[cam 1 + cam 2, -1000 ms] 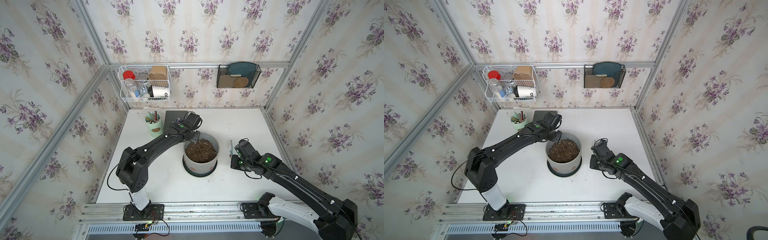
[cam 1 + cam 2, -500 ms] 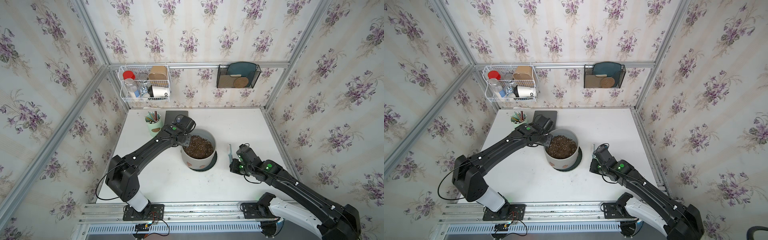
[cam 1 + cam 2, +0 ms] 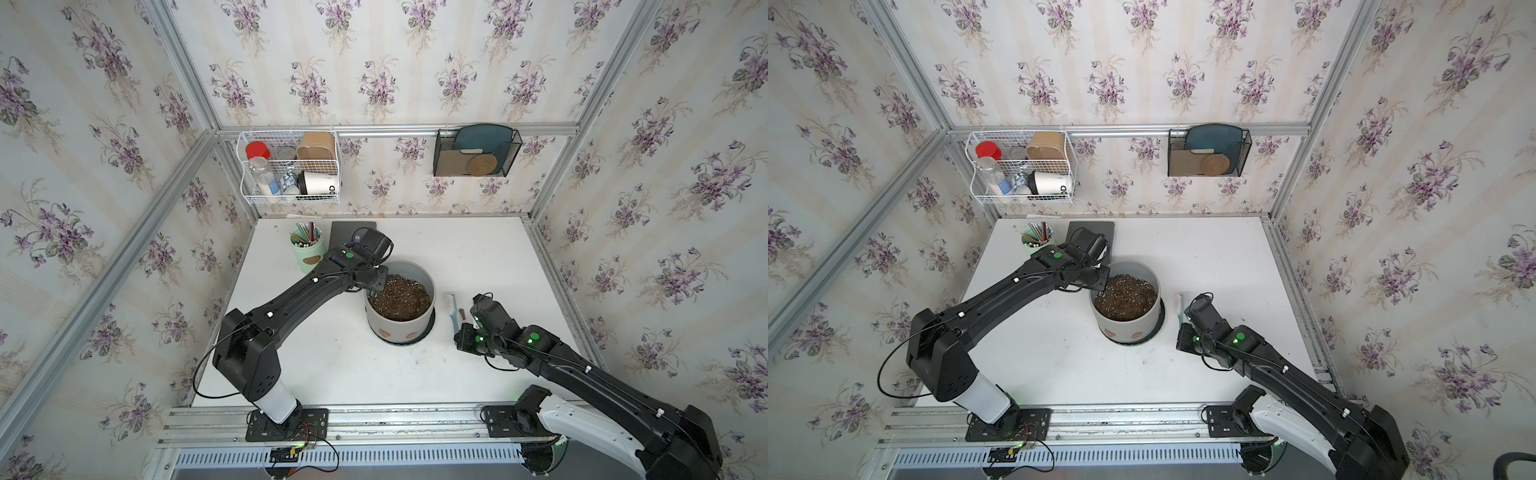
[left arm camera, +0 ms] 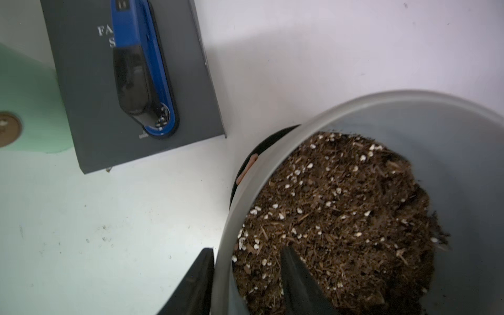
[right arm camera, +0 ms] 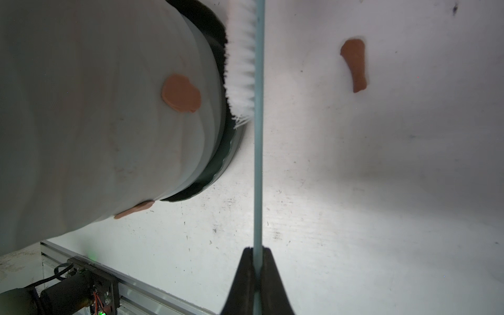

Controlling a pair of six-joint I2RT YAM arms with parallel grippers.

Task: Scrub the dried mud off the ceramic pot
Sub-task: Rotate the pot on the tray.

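Plainly, we judge the job barely begun. The pot (image 3: 397,325) stands on its dark saucer (image 3: 401,341) near the middle of the table (image 3: 332,365), full of speckled soil. Mud (image 3: 385,332) clings to its outer wall. Two reddish blobs sit low on the 6 o'clock face in both top views, and the left wrist view shows a third blob (image 4: 246,169) at about 11 o'clock. One loose brown strip (image 3: 462,312) lies on the table at the pot's 3 o'clock, just beyond the brush (image 3: 453,309). We take it for mud already knocked off, though we cannot be sure.

The right jaws are clamped on the brush's thin teal handle. The white bristles (image 5: 241,68) face the pot's foot, a little short of the saucer's rim, and we cannot tell whether they press on anything. The nearest blob sits higher up the wall, apart from the bristles and whole.

The left jaws stand part open astride the rim at about 10 o'clock. One finger (image 4: 199,281) is outside against the wall; the other is inside the pot, above the soil, clear of the wall. As far as we see, they grip nothing.

What is left, then, is nearly everything: three blobs to scrub, and likely a turn of the pot to reach the 11 o'clock one.
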